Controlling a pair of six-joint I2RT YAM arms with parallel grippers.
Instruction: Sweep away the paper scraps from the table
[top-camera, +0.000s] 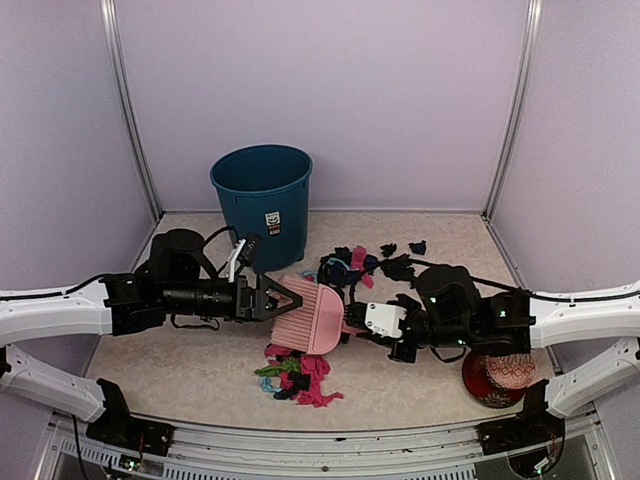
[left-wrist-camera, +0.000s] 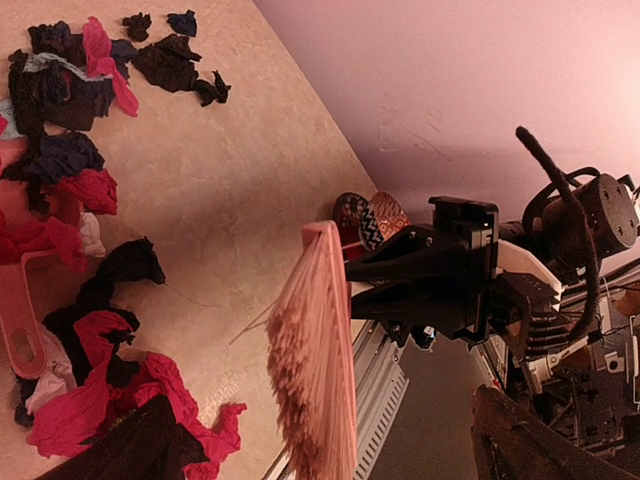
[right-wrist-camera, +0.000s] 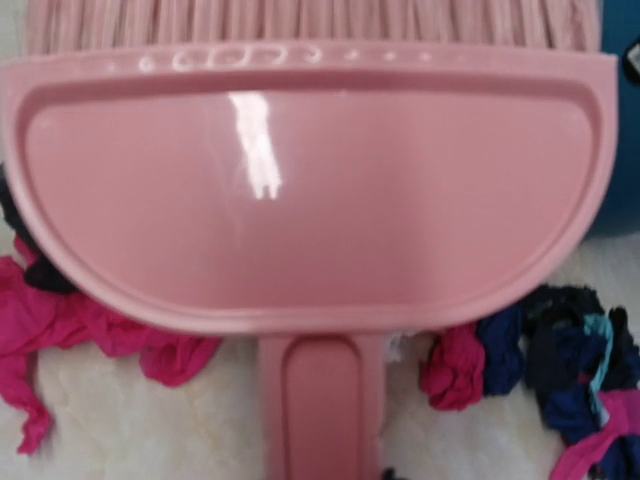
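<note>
Pink brush (top-camera: 315, 315) is held by its handle in the closed right gripper (top-camera: 355, 328), bristles pointing left toward the wide-open, empty left gripper (top-camera: 293, 297). Paper scraps (top-camera: 298, 375) lie on the table (top-camera: 180, 370) just nearer than the brush, with another pile beyond it, so the right arm is the one placed to sweep.

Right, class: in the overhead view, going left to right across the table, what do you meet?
Open left gripper → pink brush → right gripper, shut on the brush's handle → red patterned container.
</note>
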